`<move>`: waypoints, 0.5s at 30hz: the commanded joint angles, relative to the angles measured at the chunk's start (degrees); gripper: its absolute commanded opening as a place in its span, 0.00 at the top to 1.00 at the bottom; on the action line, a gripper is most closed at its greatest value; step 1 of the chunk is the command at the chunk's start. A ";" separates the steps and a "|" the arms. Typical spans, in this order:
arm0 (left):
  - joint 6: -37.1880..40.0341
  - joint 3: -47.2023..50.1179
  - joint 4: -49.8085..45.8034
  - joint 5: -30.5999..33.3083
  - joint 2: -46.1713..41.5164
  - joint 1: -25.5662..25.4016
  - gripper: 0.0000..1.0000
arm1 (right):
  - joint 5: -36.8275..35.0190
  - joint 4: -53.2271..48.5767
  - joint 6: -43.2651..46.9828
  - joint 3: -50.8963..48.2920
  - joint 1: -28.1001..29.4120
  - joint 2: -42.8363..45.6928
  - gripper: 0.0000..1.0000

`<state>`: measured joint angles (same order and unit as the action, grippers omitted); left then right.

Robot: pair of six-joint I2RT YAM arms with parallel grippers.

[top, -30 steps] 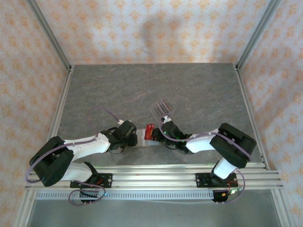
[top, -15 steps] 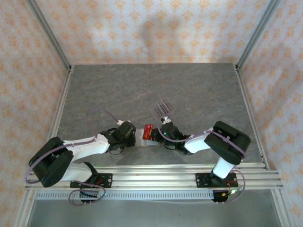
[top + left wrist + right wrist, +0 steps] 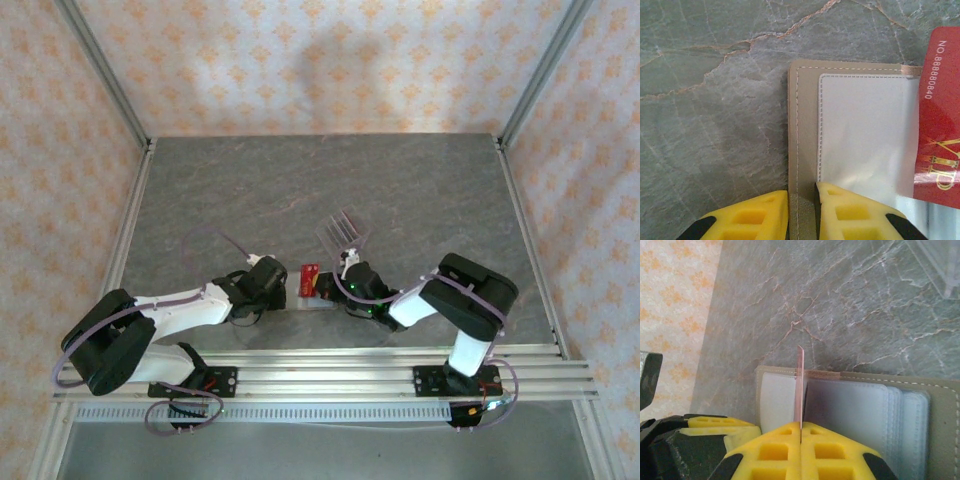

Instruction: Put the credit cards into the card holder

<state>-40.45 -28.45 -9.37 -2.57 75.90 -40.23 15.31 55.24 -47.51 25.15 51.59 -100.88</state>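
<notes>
Right wrist view: credit card [image 3: 799,390] poised edge-on over the open card holder [image 3: 940,410].
The right fingers [image 3: 775,445] clamp the card for slotting; the left fingers [image 3: 840,212] pinch the holder's nine o'clock edge (likely to steady it) as it lies toward six o'clock on the table [image 3: 250,190].

Tan card holder [image 3: 803,130], red gold-lettered card [image 3: 940,100], grey marbled table [image 3: 715,100]
</notes>
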 commanded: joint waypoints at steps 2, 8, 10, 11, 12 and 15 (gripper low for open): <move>-0.51 1.29 -3.20 0.24 2.76 0.15 0.78 | 4.05 8.27 -3.45 -1.98 0.69 -4.17 1.00; -0.51 1.11 -3.26 0.37 2.97 0.19 0.79 | 5.47 11.20 -5.01 -2.02 0.69 -6.26 1.00; -0.51 1.11 -3.21 0.46 2.97 0.17 0.78 | 5.64 11.41 -5.18 -2.16 0.67 -6.37 1.00; -0.44 1.07 -3.20 0.54 2.94 0.16 0.78 | 5.90 11.76 -5.38 -2.28 0.69 -6.51 1.00; -0.43 1.03 -3.20 0.55 3.02 0.17 0.78 | 6.11 12.18 -5.64 -2.38 0.70 -6.75 1.00; -0.42 0.85 -3.03 0.43 3.37 0.16 0.78 | 6.34 15.72 -7.18 -3.49 0.64 -8.50 1.00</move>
<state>-40.45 -28.77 -9.58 -2.52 76.27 -40.23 16.51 68.14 -52.99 23.29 51.31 -106.59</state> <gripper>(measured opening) 0.219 0.044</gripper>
